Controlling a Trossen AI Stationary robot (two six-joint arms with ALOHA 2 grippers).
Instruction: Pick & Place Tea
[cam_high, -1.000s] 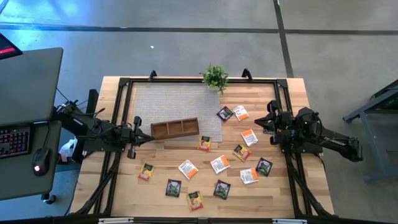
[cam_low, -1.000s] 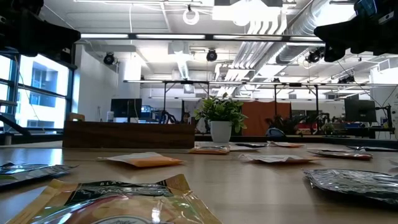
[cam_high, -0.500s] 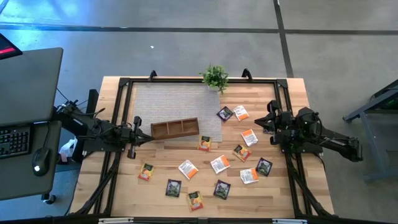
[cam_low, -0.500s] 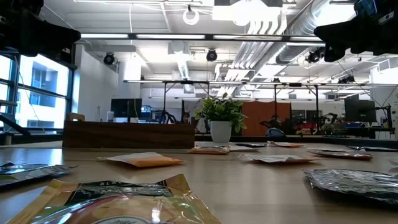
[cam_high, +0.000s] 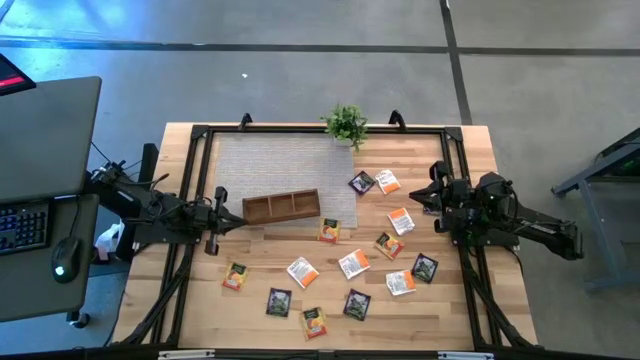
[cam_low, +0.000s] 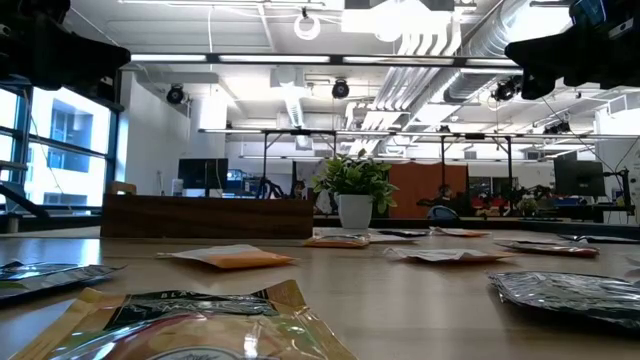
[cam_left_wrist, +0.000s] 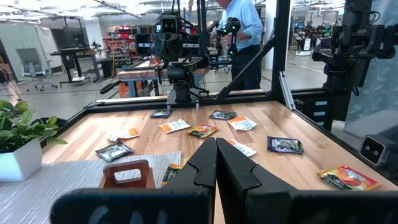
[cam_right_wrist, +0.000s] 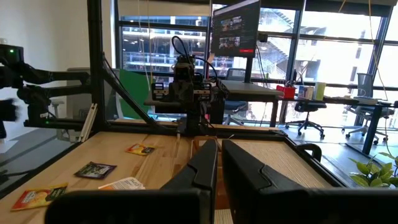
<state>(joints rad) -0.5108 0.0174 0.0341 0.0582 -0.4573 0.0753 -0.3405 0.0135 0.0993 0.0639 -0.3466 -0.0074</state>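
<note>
Several flat tea sachets lie scattered on the wooden table's near and right parts, among them an orange-and-white one (cam_high: 302, 271) and a dark one (cam_high: 357, 304); one lies close before the low camera (cam_low: 190, 320). A brown wooden compartment tray (cam_high: 281, 206) rests on a grey mat (cam_high: 285, 165). My left gripper (cam_high: 236, 221) hovers shut at the table's left side, level, just left of the tray (cam_left_wrist: 127, 175). My right gripper (cam_high: 414, 197) hovers shut at the right side, above the sachets there. Neither gripper holds anything.
A small potted plant (cam_high: 345, 125) stands at the far edge of the mat. A black frame (cam_high: 320, 129) runs around the table. A desk with keyboard and mouse (cam_high: 40, 230) stands left of the table. A person (cam_left_wrist: 244, 31) stands beyond the table.
</note>
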